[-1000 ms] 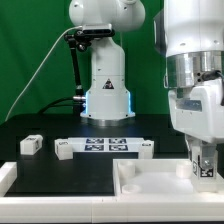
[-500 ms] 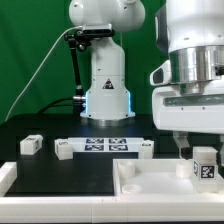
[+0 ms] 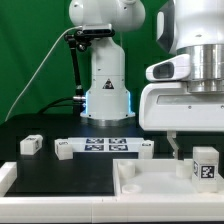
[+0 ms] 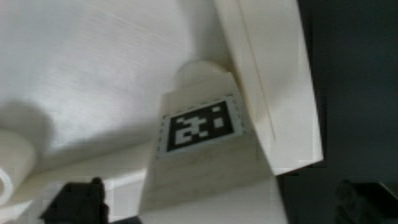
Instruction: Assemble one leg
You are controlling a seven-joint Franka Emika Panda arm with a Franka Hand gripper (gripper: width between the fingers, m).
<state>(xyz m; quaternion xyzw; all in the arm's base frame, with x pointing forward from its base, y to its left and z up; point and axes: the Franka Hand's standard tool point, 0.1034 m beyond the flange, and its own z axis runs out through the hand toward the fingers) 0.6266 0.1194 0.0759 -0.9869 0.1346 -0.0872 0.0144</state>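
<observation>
The leg (image 3: 205,163), a small white block with a black-and-white marker, stands upright at the exterior view's right end of the large white tray-like piece (image 3: 150,182). My gripper (image 3: 193,146) hangs just above it, open and empty, with one thin finger (image 3: 172,147) showing beside the leg. In the wrist view the leg (image 4: 205,125) stands against the tray's raised rim (image 4: 267,80). It sits between my two dark fingertips (image 4: 80,197), which are spread wide and do not touch it.
Three more small white blocks lie on the black table: one at the exterior view's left (image 3: 30,144), two (image 3: 64,149) (image 3: 145,148) at the ends of the marker board (image 3: 105,145). The arm's white base (image 3: 106,85) stands behind.
My gripper has opened around the leg, leaving it standing in the tray. The fingers were low beside the leg one second ago and are still beside it.
</observation>
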